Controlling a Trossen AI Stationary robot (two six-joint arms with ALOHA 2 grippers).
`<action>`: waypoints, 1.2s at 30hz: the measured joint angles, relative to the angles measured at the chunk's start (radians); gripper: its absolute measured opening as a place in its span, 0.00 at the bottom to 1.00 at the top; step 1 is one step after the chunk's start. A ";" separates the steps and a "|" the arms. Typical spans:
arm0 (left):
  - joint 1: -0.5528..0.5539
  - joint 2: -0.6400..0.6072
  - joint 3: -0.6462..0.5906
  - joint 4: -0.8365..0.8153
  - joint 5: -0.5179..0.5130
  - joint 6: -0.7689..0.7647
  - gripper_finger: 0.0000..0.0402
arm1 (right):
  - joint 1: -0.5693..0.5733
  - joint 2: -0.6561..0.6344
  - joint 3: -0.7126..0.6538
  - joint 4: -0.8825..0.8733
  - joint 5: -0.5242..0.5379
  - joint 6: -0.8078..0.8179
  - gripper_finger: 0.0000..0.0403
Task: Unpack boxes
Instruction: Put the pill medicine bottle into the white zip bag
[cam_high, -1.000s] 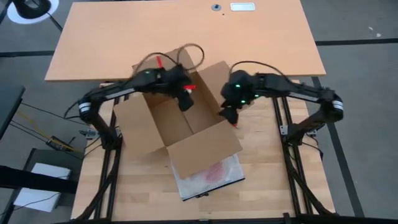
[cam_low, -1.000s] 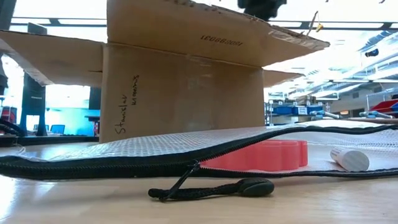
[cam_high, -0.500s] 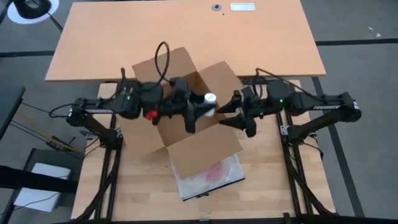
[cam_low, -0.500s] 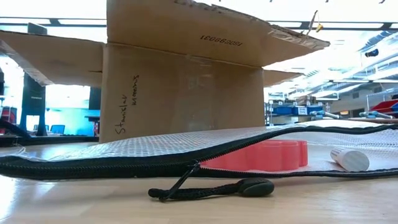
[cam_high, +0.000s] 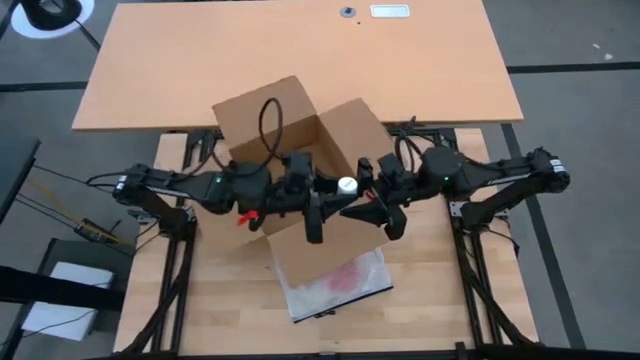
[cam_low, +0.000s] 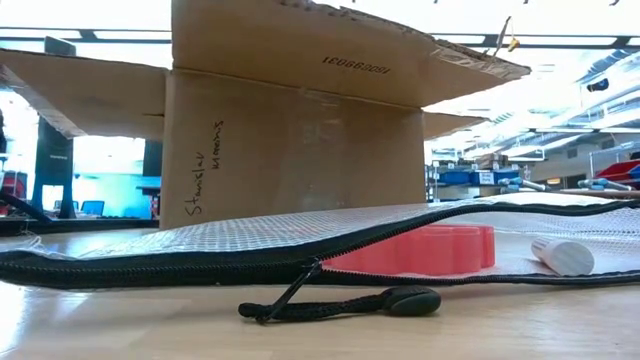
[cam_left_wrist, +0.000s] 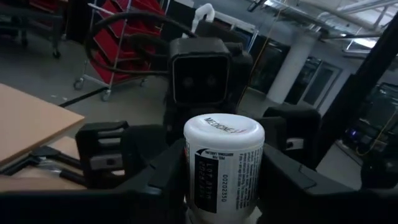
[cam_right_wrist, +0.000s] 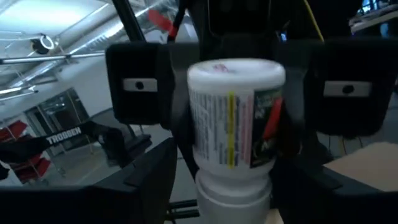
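Note:
The open brown cardboard box (cam_high: 300, 165) stands on the table, its side wall facing the low view (cam_low: 290, 140). Above its near right part a white medicine bottle (cam_high: 346, 186) hangs upside down, a printed label on its side (cam_left_wrist: 224, 168). My left gripper (cam_high: 330, 192) reaches in level from the table's left and is shut on the bottle. My right gripper (cam_high: 364, 196) faces it level from the right. Its fingers (cam_right_wrist: 152, 171) stand on either side of the bottle's lower part (cam_right_wrist: 233, 190). My left gripper pinches the bottle's body (cam_left_wrist: 221, 186) between its two fingers, below the white top. The fingers come level from the table's left. The bottle is upside down, lifted clear above the box. My right gripper's fingers flank the bottle's lower part; whether they touch it I cannot tell.
A clear mesh zip bag (cam_high: 335, 280) with a red item (cam_low: 430, 250) and a white tube (cam_low: 560, 255) lies before the box, partly under its near flap (cam_high: 330, 235). Its zipper pull (cam_low: 385, 300) trails on the table. A brown desk (cam_high: 300, 60) stands beyond.
My left gripper has risen out of the box with the bottle, tipped from pointing down to level and swung toward the table's near edge. My right gripper has also tipped up to level and closed in on the bottle from the right.

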 joint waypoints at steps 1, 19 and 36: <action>-0.001 0.001 0.000 0.004 -0.001 0.000 0.41 | 0.000 0.004 0.000 0.013 -0.002 0.000 0.56; -0.001 -0.064 0.001 -0.132 -0.076 0.024 0.61 | 0.045 -0.036 0.097 -0.277 -0.033 -0.035 0.35; -0.092 -0.088 -0.023 -0.677 -0.113 -0.319 0.62 | 0.516 0.039 -0.043 -1.039 0.040 0.480 0.35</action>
